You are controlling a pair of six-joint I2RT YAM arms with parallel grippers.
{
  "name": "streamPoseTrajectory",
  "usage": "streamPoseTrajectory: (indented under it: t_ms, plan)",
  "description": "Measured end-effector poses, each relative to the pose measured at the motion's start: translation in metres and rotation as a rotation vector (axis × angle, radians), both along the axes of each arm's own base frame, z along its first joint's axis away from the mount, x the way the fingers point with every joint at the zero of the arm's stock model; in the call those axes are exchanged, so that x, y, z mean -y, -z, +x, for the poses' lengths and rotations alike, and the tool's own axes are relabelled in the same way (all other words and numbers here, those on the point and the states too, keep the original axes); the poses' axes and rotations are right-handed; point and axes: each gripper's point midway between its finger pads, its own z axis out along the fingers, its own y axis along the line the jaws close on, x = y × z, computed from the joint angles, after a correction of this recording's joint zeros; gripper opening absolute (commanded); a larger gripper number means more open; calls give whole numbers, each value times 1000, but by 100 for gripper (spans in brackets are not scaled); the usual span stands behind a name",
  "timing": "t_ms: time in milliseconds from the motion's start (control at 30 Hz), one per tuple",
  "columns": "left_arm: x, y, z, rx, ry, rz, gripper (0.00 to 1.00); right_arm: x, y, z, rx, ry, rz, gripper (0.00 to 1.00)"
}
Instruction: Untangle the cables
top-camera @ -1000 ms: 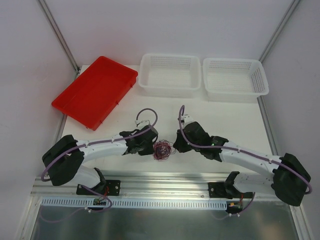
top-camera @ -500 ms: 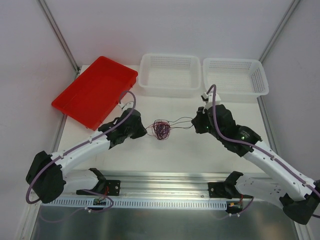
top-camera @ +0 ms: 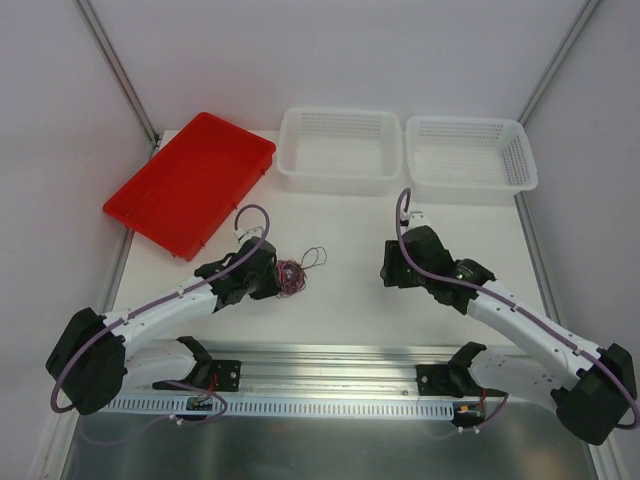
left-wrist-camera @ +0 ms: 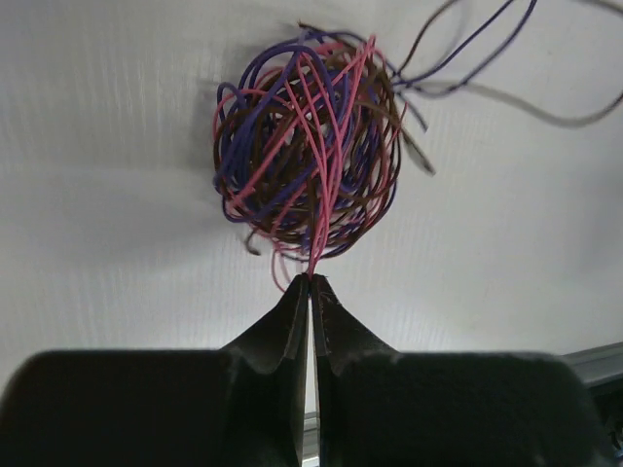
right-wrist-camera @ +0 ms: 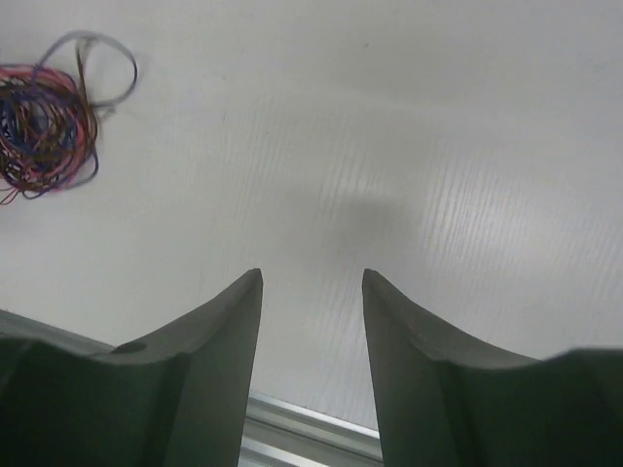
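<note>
Tangled cables (left-wrist-camera: 307, 146) balled on surface (top-camera: 350, 300), left of centre. Left end effector (left-wrist-camera: 311, 282) clamped on pink strands at ball's near edge. Right end effector (right-wrist-camera: 311, 277) spread wide, empty, well apart; ball lies to its left, loose loop (top-camera: 314, 257) facing it.

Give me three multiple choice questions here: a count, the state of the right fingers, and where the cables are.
1. How many white baskets are there? A one; B two; C three.
2. The right fingers are: A shut on a strand; B open and empty; C out of view.
3. The cables lie: A in a basket; B at the left fingers; C between the right fingers.
Answers: B, two stand side by side; B, a bare gap shows between them; B, the shut left fingers pinch a pink strand.
</note>
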Motion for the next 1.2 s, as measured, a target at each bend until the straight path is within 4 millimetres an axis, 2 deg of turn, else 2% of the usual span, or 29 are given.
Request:
streamPoseTrajectory:
  t_ms: [100, 233, 400, 533, 667, 833, 967, 1100, 1167, 1200]
  plan:
    - [0, 11, -7, -38, 15, 8, 0, -9, 11, -6, -51, -35, 14, 55]
    - [4, 11, -7, -40, 28, -8, 0, -36, 11, -7, -64, -116, 69, 56]
    - [9, 9, -10, -39, 48, -36, 0, -70, 22, -4, -98, -191, 95, 57]
    - [11, 10, -19, -40, 69, -51, 0, -94, 26, 9, -98, -210, 126, 57]
    - [11, 10, -23, -40, 70, -69, 0, -117, 28, 32, -75, -206, 148, 57]
    - [15, 7, -25, -38, 77, -86, 0, -142, 50, 57, -81, -195, 152, 57]
    - [19, 4, -30, -42, 101, -105, 0, -153, 73, 73, -105, -185, 138, 57]
    - [21, 0, -35, -36, 120, -129, 0, -156, 89, 84, -107, -174, 136, 56]
    - [21, -2, -37, -29, 125, -140, 2, -158, 95, 88, -109, -179, 142, 48]
    - [21, -3, -37, -26, 126, -143, 6, -159, 97, 89, -110, -183, 147, 42]
